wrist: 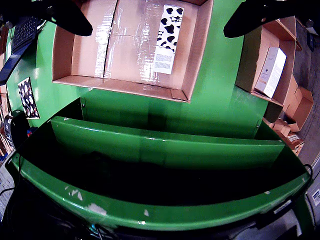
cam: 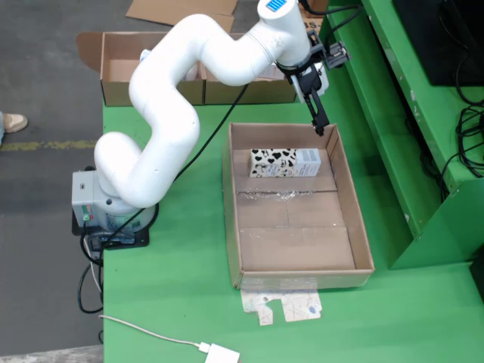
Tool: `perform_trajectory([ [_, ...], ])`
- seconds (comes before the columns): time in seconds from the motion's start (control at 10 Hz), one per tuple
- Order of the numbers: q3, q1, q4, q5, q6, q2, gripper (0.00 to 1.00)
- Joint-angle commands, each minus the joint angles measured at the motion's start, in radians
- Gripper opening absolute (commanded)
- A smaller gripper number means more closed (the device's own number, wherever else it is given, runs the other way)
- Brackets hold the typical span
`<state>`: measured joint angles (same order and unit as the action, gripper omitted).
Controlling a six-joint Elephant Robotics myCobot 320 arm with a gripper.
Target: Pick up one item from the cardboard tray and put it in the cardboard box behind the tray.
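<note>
A cow-patterned milk carton (cam: pixel 285 162) lies on its side at the far end of the open cardboard tray (cam: pixel 295 246); nothing else lies in the tray. My gripper (cam: pixel 321 125) hangs over the tray's far right corner, above and to the right of the carton. In the wrist view the carton (wrist: pixel 167 37) lies in the tray (wrist: pixel 80 55), and my two black fingers (wrist: pixel 65 15) stand wide apart at the top corners with nothing between them. A cardboard box (cam: pixel 125 72) stands behind the tray. In the wrist view a box (wrist: pixel 257 55) at the right holds a white carton (wrist: pixel 272 70).
A raised green rail (cam: pixel 393 144) runs along the right side of the table, close to my gripper. A torn printed card (cam: pixel 287 306) lies in front of the tray. A white cable and plug (cam: pixel 223 354) lie at the front edge. My arm's base (cam: pixel 106 204) stands at the left.
</note>
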<state>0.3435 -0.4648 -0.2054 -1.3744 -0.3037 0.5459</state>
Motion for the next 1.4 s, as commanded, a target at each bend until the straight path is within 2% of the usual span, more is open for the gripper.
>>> perform_trajectory([
  [0.0,0.05,-0.013,0.048,0.004,0.013,-0.078,1.0],
  [0.9,0.073,-0.026,0.054,-0.007,0.002,-0.044,1.0],
  [1.3,0.218,-0.019,0.135,-0.014,-0.011,-0.068,1.0],
])
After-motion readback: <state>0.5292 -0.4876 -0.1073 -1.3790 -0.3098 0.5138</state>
